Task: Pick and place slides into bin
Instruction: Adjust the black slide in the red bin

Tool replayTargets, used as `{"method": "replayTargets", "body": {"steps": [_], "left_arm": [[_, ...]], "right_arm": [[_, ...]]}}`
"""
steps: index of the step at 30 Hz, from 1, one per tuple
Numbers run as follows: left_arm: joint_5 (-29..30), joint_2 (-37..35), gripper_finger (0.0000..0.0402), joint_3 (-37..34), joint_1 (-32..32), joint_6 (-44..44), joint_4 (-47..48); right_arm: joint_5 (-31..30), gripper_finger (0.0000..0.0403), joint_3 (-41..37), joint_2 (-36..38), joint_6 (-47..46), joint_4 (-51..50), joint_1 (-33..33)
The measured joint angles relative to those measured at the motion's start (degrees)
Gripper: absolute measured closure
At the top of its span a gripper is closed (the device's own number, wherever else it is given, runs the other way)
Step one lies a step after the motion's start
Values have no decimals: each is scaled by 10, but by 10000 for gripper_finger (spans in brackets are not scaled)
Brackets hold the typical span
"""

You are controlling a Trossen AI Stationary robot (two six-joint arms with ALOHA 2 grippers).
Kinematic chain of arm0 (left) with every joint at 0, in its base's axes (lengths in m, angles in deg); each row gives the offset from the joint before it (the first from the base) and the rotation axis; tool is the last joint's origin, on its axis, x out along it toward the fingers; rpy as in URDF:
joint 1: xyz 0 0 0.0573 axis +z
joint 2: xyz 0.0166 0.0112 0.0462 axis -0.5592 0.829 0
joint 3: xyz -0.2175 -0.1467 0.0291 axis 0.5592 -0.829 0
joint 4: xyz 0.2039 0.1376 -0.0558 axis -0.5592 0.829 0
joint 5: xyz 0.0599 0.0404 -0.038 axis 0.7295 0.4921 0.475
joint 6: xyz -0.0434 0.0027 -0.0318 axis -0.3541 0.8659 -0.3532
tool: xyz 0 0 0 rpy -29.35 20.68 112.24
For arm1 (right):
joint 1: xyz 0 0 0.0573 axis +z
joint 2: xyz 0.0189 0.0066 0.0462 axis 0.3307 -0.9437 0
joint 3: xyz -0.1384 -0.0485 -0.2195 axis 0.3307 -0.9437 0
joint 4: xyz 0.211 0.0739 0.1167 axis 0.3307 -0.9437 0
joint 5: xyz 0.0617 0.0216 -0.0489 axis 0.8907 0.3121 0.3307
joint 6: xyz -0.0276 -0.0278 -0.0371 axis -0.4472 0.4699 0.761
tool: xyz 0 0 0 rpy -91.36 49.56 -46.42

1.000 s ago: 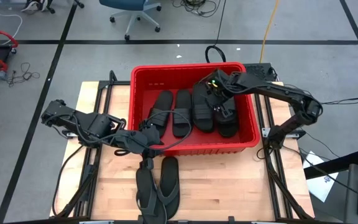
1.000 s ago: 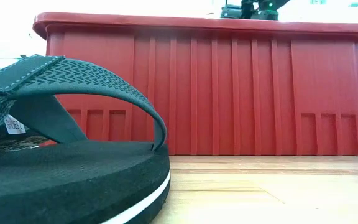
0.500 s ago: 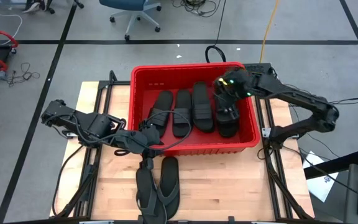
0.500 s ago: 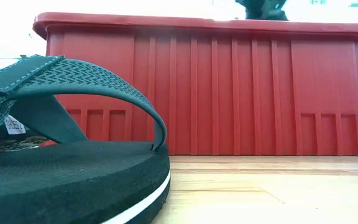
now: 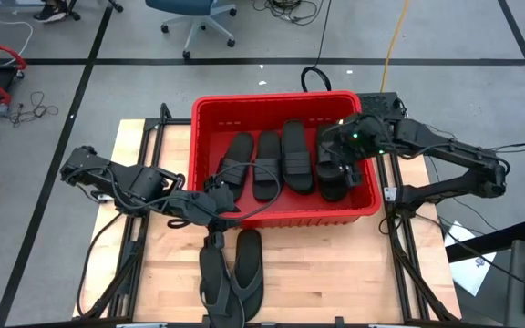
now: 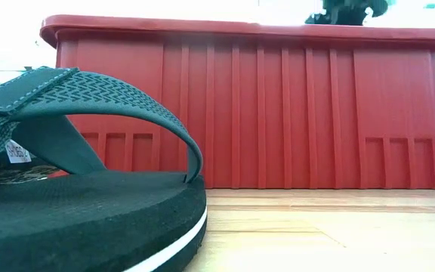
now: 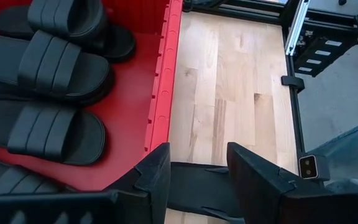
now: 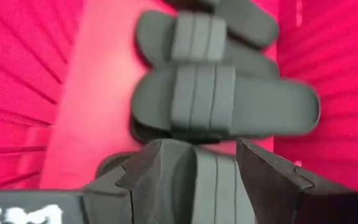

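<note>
The red bin (image 5: 210,109) stands at the table's far middle, and several black slides (image 5: 267,164) with ribbed straps lie side by side in it. Two black thong sandals (image 5: 217,273) (image 5: 249,269) lie on the table in front of the bin; one fills the left part of the low view (image 6: 89,189). My right gripper (image 5: 340,159) is open above the bin's right end, its fingers on either side of the rightmost slide (image 8: 210,186). My left gripper (image 5: 211,219) is open by the bin's near wall, over the end of a thong sandal (image 7: 197,183).
The bin's near wall (image 6: 278,113) rises high above the table top. Bare wood lies to the right of the thong sandals (image 5: 335,264) and left of the bin (image 5: 153,146). The arms' black frames run along both table sides (image 5: 399,219).
My right gripper has moved toward the table's right edge and a little toward its near edge, from over the third slide to over the rightmost one. The third slide now shows whole in the bin. My left arm has kept still.
</note>
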Motion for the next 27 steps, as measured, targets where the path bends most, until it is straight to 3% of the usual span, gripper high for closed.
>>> {"method": "replayTargets", "body": {"steps": [9, 13, 20, 27], "left_arm": [[0, 0, 247, 0, 0, 9, 0], [0, 0, 247, 0, 0, 9, 0], [0, 0, 247, 0, 0, 8, 0], [0, 0, 247, 0, 0, 7, 0]], "right_arm": [[-118, 206, -131, -2, -21, 93, -18], [-124, 206, -179, 1, 41, 116, -12], [-129, 206, -233, 3, 51, 159, -12], [-221, 206, -261, 3, 92, 218, -7]]}}
